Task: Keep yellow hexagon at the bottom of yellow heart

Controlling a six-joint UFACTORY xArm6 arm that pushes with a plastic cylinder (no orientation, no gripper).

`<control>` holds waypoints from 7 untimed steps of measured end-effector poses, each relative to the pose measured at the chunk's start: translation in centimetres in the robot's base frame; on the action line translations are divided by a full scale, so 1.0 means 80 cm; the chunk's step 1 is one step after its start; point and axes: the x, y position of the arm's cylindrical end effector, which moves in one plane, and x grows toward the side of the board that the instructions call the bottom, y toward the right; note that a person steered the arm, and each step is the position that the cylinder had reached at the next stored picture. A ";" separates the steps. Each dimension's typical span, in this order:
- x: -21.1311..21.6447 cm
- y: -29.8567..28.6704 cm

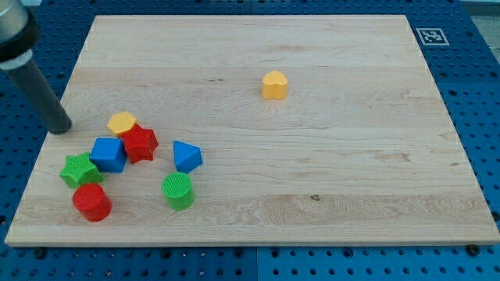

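Single view, wooden counter (312,187) on a blue pegboard base (476,94).

Nearest the view's bottom: red cylinder (92,202) at lower left, green cylinder (178,191) to its right, the two apart.

Next row up: green star (78,170), touching or just beside the blue cube (108,154) on its right. Blue triangular block (187,156) sits further right, apart from the rest; exact shape is hard to make out from this angle.

Above that: red star (140,144), pressed against the blue cube's right side. Yellow hexagon (122,122) is just above and left of the red star, touching it or nearly so.

My tip (60,129) rests near the counter's left edge, left of the yellow hexagon with a clear gap between them. It touches no block. The rod (35,82) leans up toward the view's top left.

No hand on this arm, only the rod, so there is no open or closed state to tell.

Furthest: yellow heart (274,84), alone in the upper middle, well apart from the cluster. Yellow hexagon lies far to its lower left, not below it.

Black-and-white marker tag (429,35) at top right corner.
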 end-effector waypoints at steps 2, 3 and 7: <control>-0.049 0.213; -0.073 0.224; -0.018 0.306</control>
